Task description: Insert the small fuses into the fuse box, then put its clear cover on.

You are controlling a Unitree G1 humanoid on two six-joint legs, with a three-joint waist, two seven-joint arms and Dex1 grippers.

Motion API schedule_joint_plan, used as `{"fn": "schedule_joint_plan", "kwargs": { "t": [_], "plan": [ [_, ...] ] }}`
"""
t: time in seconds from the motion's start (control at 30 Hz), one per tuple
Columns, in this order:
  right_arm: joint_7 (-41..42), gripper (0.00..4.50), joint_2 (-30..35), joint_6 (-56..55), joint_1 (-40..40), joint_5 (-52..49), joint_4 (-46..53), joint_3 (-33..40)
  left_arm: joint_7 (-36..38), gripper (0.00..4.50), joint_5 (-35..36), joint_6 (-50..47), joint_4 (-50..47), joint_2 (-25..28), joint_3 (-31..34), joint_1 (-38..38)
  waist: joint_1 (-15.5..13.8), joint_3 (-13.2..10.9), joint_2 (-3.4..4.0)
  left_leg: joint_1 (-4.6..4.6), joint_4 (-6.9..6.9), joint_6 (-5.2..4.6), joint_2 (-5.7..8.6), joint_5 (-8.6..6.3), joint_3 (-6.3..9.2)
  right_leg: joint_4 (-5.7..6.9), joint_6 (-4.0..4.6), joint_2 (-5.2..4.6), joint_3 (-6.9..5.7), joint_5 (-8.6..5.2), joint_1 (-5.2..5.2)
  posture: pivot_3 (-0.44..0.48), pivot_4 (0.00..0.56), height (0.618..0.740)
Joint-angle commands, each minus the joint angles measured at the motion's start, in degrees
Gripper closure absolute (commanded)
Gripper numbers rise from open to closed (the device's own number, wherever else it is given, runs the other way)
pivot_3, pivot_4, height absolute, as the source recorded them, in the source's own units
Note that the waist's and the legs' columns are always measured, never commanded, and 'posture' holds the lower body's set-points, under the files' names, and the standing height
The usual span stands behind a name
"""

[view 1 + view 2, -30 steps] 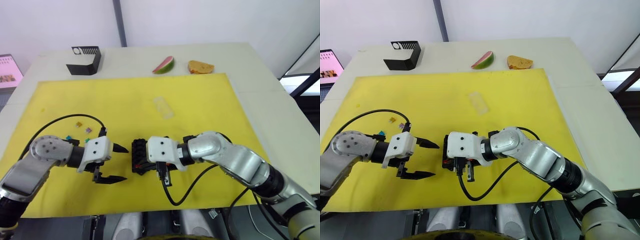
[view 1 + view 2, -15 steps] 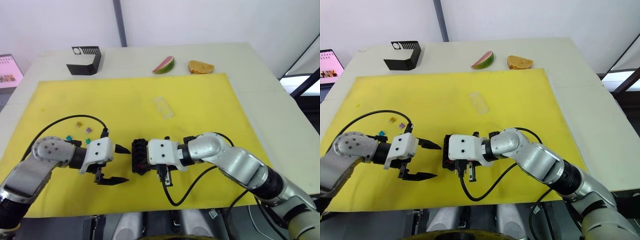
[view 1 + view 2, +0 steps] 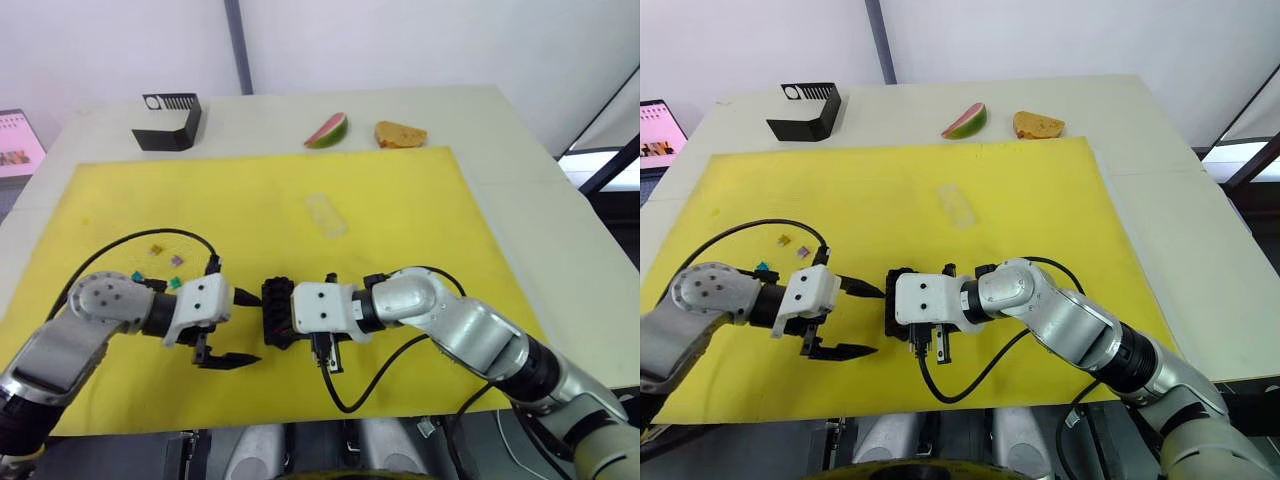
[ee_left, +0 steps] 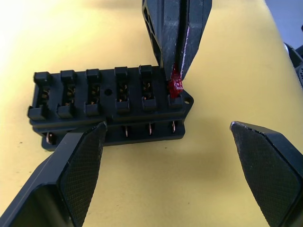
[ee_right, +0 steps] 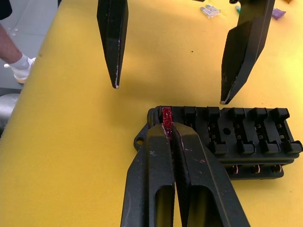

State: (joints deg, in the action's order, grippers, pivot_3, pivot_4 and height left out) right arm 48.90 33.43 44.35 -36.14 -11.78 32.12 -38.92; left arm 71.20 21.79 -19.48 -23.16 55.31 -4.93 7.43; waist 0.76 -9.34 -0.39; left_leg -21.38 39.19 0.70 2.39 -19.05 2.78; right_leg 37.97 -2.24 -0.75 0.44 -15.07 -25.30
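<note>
The black fuse box (image 3: pixel 277 312) lies on the yellow mat (image 3: pixel 400 220) near the front edge, between my two grippers. My right gripper (image 5: pixel 166 126) is shut on a red fuse (image 4: pixel 174 86) and holds it at the end slot of one row. My left gripper (image 3: pixel 248 327) is open and faces the box from the other side, one finger (image 4: pixel 71 165) beyond its near end and the other beside its middle, not touching it. Several small fuses (image 3: pixel 165 265) lie loose on the mat behind my left arm. The clear cover (image 3: pixel 326 213) rests flat at mid-mat.
A black bracket (image 3: pixel 170 120) stands at the back left of the table. A watermelon slice (image 3: pixel 328 130) and a piece of bread (image 3: pixel 400 133) lie behind the mat. Cables loop from both wrists over the mat. A screen (image 3: pixel 15 140) sits at the far left.
My left gripper has edged right, closer to the fuse box. My right gripper has shifted slightly toward the front over the box, still holding the red fuse.
</note>
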Motion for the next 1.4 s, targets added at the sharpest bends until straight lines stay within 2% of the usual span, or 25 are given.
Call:
{"fn": "schedule_joint_plan", "kwargs": {
  "t": [0.03, 0.1, 0.2, 0.4, 0.5, 0.57, 0.8, 0.93, 1.07, 1.4],
  "plan": [
    [1.6, 3.52, -0.9, -0.1, 0.3, -1.6, 0.3, 2.2, -0.4, 0.00, -0.1, 0.1, -1.0, -0.3, 0.3, 0.4, 0.0, 0.0, 0.00, 0.00, 0.00, 0.00, 0.00, 0.00, 0.00, 0.00, 0.00, 0.00, 0.00, 0.00, 0.00, 0.000, 0.150, 0.740],
    [2.5, 2.57, -2.7, 2.3, -0.1, -6.1, 0.7, 6.7, -0.3, 0.00, -0.1, 0.1, -0.7, -0.3, 0.3, 0.6, 0.0, 0.0, 0.00, -0.01, 0.00, 0.00, 0.00, 0.00, 0.00, 0.00, 0.00, 0.00, 0.00, 0.00, -0.01, 0.000, 0.150, 0.740],
    [3.4, 2.57, -5.2, 2.5, 0.0, -10.8, -0.4, 12.1, -0.2, 0.00, -0.3, 0.6, 0.0, -0.2, 0.4, 0.9, 0.0, 0.0, 0.00, -0.01, 0.00, 0.00, 0.00, 0.00, 0.00, 0.00, 0.00, 0.00, 0.00, 0.00, 0.00, 0.000, 0.150, 0.740],
    [6.0, 2.57, -8.9, -9.1, 6.6, -11.7, -6.7, 13.7, -0.5, 0.00, -0.6, 0.8, 1.2, -0.8, 0.0, 1.8, -0.1, 0.0, -0.07, 0.00, 0.00, 0.00, 0.00, 0.00, 0.01, -0.01, 0.00, -0.01, -0.01, 0.00, 0.03, 0.000, 0.150, 0.740],
    [6.4, 3.43, -9.0, -14.9, 8.4, -7.6, -10.8, 11.7, -0.9, 0.00, -0.8, 1.1, 1.4, -1.2, 0.0, 1.6, -0.1, 0.0, -0.07, 0.00, 0.02, 0.00, 0.00, 0.00, 0.00, 0.02, -0.01, 0.00, -0.01, 0.00, 0.03, 0.000, 0.150, 0.740],
    [7.0, 4.39, -8.6, -15.7, 8.9, -6.9, -11.7, 11.4, -0.9, 0.00, -1.0, 1.0, 1.3, -1.3, 0.0, 1.6, -0.1, 0.0, -0.07, 0.00, 0.02, 0.00, 0.00, 0.00, 0.00, 0.02, -0.01, 0.00, -0.01, 0.00, 0.02, 0.000, 0.150, 0.740],
    [8.6, 4.45, -6.5, -17.3, 10.6, -3.9, -11.9, 9.0, -1.2, 0.00, -1.3, 0.8, 0.9, -1.6, -0.2, 1.8, -0.2, 0.0, -0.07, 0.00, 0.02, 0.00, 0.00, 0.00, 0.01, 0.02, -0.01, 0.00, -0.02, 0.00, 0.02, 0.000, 0.150, 0.740],
    [6.7, 4.45, -6.8, -14.2, 11.0, -2.5, -12.7, 8.4, -1.4, 0.00, -1.6, 0.9, 1.1, -1.9, -0.4, 2.2, -0.1, 0.0, -0.07, 0.01, 0.03, 0.00, 0.00, 0.00, 0.01, 0.02, -0.01, 0.00, -0.02, 0.00, 0.03, 0.000, 0.150, 0.740],
    [7.0, 4.45, -4.2, -12.6, 11.3, 2.0, -14.2, 4.6, -1.5, 0.00, -1.8, 0.9, 1.4, -2.2, -0.6, 2.6, -0.1, 0.1, -0.05, 0.05, 0.03, 0.01, 0.00, 0.01, 0.01, 0.04, -0.01, 0.01, -0.01, 0.00, 0.05, 0.000, 0.150, 0.740],
    [6.4, 4.45, -5.7, -13.9, 10.3, 0.9, -14.6, 6.7, -1.5, 0.00, -2.8, 0.5, 2.6, -3.7, -1.5, 4.5, -0.1, 0.1, -0.07, 0.28, 0.04, 0.01, 0.00, 0.00, 0.02, 0.02, 0.00, 0.01, -0.02, 0.00, 0.31, 0.000, 0.150, 0.740]
  ]
}}
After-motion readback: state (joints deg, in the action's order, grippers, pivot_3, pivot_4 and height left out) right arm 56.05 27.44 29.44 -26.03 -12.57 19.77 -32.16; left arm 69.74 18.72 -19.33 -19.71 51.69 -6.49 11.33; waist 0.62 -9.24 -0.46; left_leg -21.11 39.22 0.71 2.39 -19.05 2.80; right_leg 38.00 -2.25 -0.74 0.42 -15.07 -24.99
